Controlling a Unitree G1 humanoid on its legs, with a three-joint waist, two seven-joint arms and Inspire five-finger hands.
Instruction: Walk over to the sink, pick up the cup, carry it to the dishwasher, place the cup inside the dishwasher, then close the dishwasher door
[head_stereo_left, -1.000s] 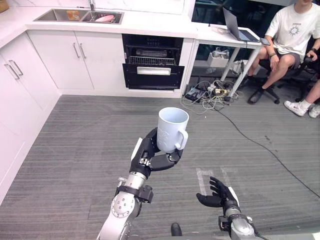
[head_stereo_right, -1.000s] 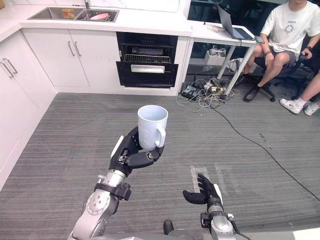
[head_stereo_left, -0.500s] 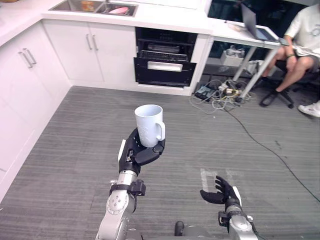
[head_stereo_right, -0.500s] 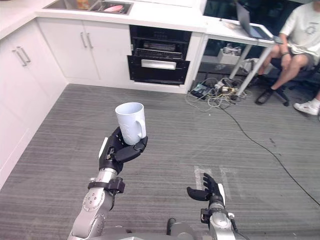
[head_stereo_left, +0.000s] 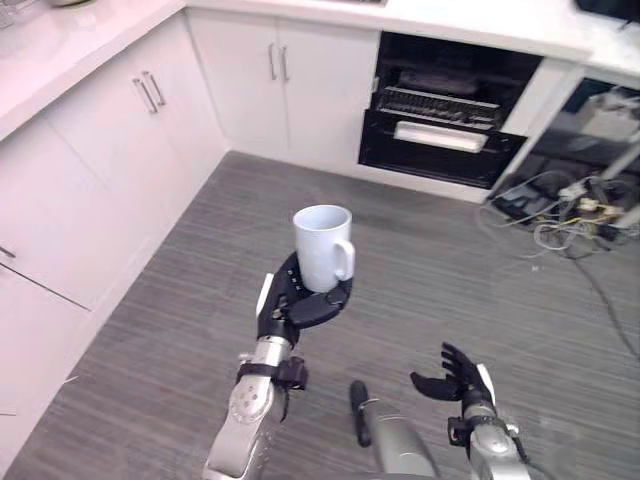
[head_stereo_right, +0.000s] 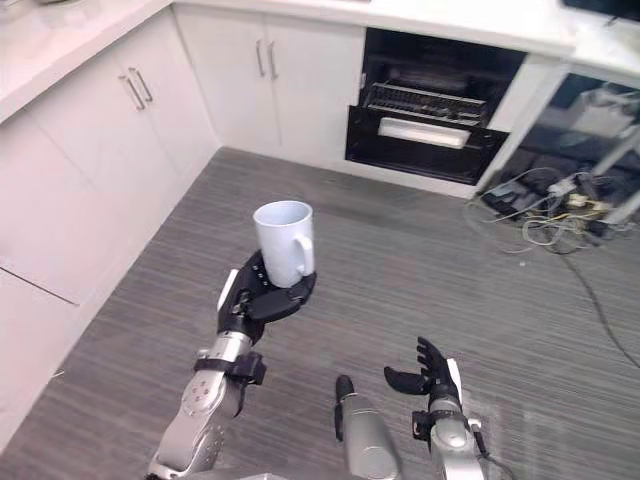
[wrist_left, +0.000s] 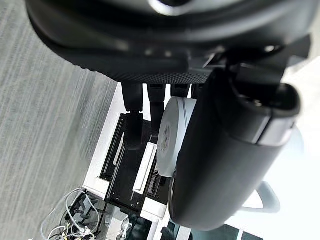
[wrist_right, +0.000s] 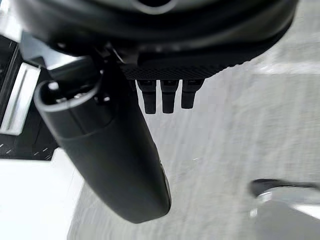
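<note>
The cup (head_stereo_left: 322, 245) stands upright at the centre of the left eye view, mouth up, handle turned toward the frame's right. Its base sits in the left hand (head_stereo_left: 298, 305). The fingers (wrist_left: 133, 102) curl round one side of the lower wall and the thumb (wrist_left: 227, 165) closes across the opposite side, so the cup is gripped between them. The upper half of the cup stands clear above the hand. The left arm rises from the lower centre-left of the frame, with the hand cradling the cup from below. The right hand (head_stereo_left: 458, 374) shows at lower right, over the grey floor (head_stereo_left: 180, 330), fingers loosely spread and holding nothing. The dishwasher (head_stereo_left: 446, 128) lies at upper right, dark interior open and wire rack (head_stereo_left: 440, 103) showing, well apart from the cup. White cabinets (head_stereo_left: 120, 150) run along the upper left.
</note>
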